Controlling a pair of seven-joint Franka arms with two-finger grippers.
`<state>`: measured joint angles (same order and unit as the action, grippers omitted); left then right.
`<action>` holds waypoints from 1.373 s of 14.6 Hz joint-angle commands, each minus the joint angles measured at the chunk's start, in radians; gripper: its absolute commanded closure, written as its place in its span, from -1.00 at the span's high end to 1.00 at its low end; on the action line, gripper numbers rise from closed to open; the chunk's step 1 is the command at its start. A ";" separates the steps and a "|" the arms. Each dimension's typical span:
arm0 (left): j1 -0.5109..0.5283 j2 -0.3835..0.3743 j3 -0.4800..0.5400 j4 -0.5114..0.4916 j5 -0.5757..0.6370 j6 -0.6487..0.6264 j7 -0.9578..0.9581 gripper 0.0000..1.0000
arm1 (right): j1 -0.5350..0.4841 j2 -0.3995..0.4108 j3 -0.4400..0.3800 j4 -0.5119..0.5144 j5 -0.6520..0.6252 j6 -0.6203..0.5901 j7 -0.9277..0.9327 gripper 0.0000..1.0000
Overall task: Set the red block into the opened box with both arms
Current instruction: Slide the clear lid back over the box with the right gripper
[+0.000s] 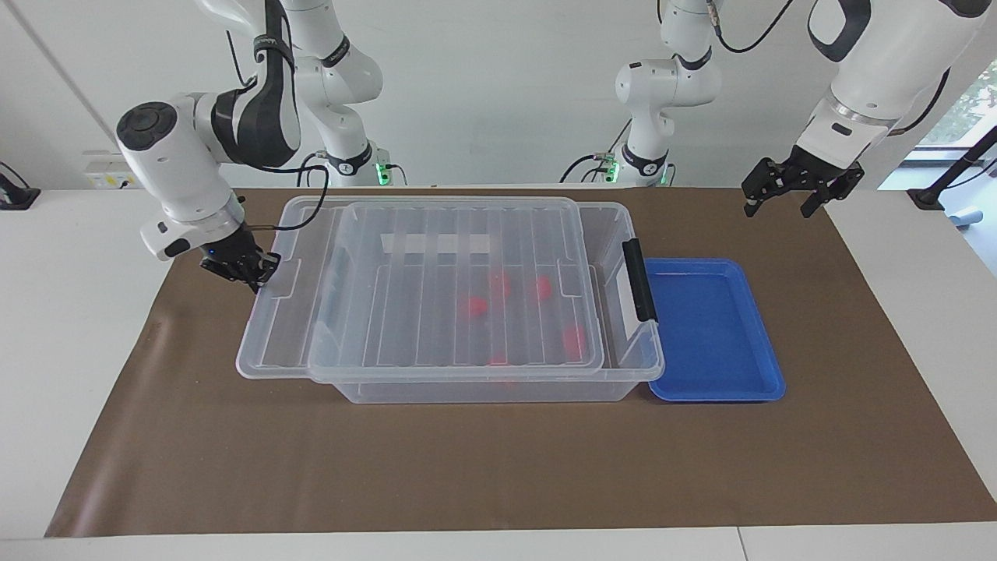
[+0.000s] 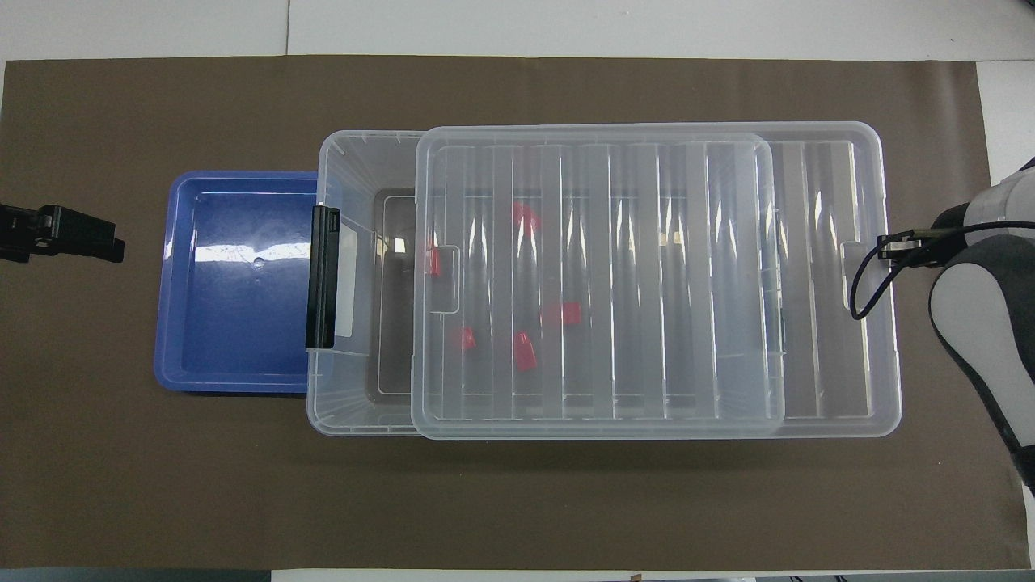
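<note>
The clear box (image 1: 632, 368) stands mid-table with its ribbed lid (image 1: 436, 312) lying over most of it. Only a strip by the black latch (image 1: 639, 280) stays uncovered. Several red blocks lie inside on the box floor, seen through the lid, among them one red block (image 1: 473, 305) and another (image 2: 524, 352). My right gripper (image 1: 251, 270) is shut on the lid's end tab at the right arm's end. My left gripper (image 1: 802, 188) hangs open and empty above the mat, beside the blue tray.
A shallow blue tray (image 1: 713, 331) sits against the box's latch end, toward the left arm's end, with nothing in it. Brown mat (image 1: 498, 467) covers the table. Two motionless white arms stand at the robots' edge.
</note>
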<state>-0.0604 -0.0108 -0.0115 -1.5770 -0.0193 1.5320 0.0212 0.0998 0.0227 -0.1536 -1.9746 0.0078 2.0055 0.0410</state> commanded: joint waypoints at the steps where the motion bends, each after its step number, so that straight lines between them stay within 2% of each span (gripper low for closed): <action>1: 0.008 0.006 -0.005 0.015 -0.013 -0.024 0.012 1.00 | 0.046 -0.015 0.002 -0.020 0.015 0.001 0.084 -1.00; 6: 0.008 0.003 -0.005 0.000 -0.013 0.011 0.016 1.00 | 0.104 -0.017 0.002 -0.020 0.015 0.001 0.195 -1.00; 11: 0.007 -0.011 -0.004 -0.021 -0.011 0.002 0.011 1.00 | 0.136 -0.018 0.002 -0.020 0.015 0.001 0.230 -1.00; 20: 0.010 -0.011 0.001 -0.021 -0.011 0.007 0.011 1.00 | 0.140 -0.015 0.002 -0.009 0.015 -0.005 0.246 -1.00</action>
<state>-0.0595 -0.0106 -0.0098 -1.5832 -0.0193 1.5342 0.0217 0.2357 0.0191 -0.1532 -1.9759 0.0085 2.0054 0.2683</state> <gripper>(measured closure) 0.000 0.991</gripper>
